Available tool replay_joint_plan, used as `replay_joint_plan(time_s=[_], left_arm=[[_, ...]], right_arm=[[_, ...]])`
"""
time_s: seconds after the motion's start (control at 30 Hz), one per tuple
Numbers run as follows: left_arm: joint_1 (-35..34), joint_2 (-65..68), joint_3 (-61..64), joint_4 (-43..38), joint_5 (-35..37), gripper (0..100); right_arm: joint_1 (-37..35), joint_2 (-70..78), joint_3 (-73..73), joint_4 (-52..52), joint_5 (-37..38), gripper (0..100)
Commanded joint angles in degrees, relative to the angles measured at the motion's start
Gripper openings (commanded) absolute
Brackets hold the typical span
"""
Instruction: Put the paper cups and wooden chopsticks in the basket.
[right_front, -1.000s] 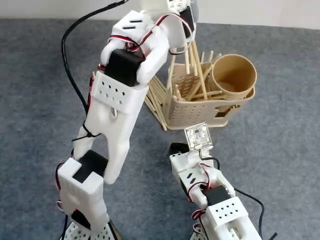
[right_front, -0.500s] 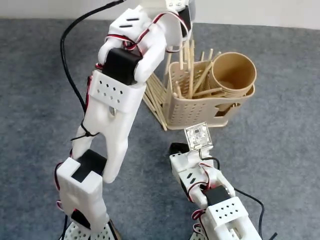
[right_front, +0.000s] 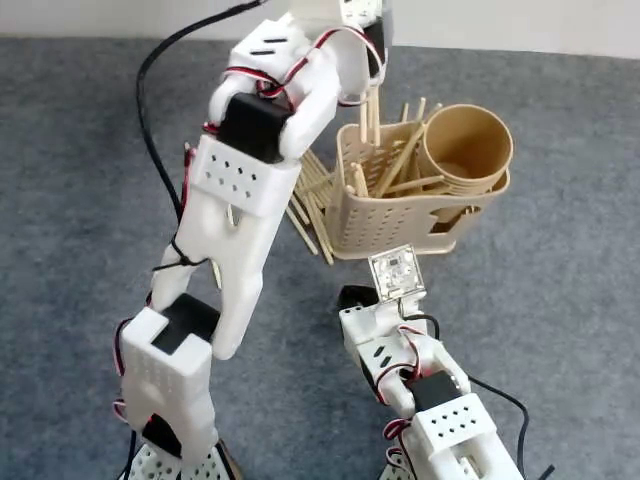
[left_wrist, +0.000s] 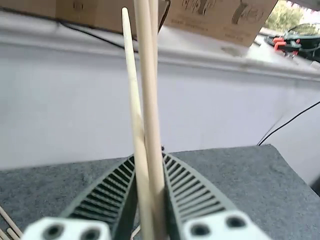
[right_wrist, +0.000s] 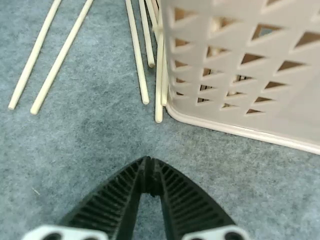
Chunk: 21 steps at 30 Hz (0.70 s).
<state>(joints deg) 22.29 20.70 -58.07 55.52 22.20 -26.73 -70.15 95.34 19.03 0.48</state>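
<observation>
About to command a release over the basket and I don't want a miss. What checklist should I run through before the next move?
1. Left hand grip: ok, shut on three held chopsticks.
2. Held chopsticks over the basket: ok, apparently, by its far corner.
3. Their tips inside the rim: cannot tell.
4. Paper cups in the basket: ok.
5. Right hand out of the way: ok, shut, empty, low beside the basket.
6. All sticks collected: not ok, loose chopsticks lie on the mat.
</observation>
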Motion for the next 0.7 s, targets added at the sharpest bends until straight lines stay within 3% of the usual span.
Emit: replay_joint_plan(time_s=[0.0, 0.33, 0.67], left_arm=[[1.01, 0.22, -2.59, -0.35, 0.18, 0], [4.53, 1.01, -2.77, 0.7, -1.23, 0], [8.84, -12.79, -2.68, 12.31, -7.21, 0]], right_arm=[[-0.04, -0.66, 0.4, -1.1, 0.79, 0.5], [-0.04, -0.66, 0.4, -1.1, 0.79, 0.5], [-0.04, -0.66, 0.48, -1.1, 0.88, 0.5]])
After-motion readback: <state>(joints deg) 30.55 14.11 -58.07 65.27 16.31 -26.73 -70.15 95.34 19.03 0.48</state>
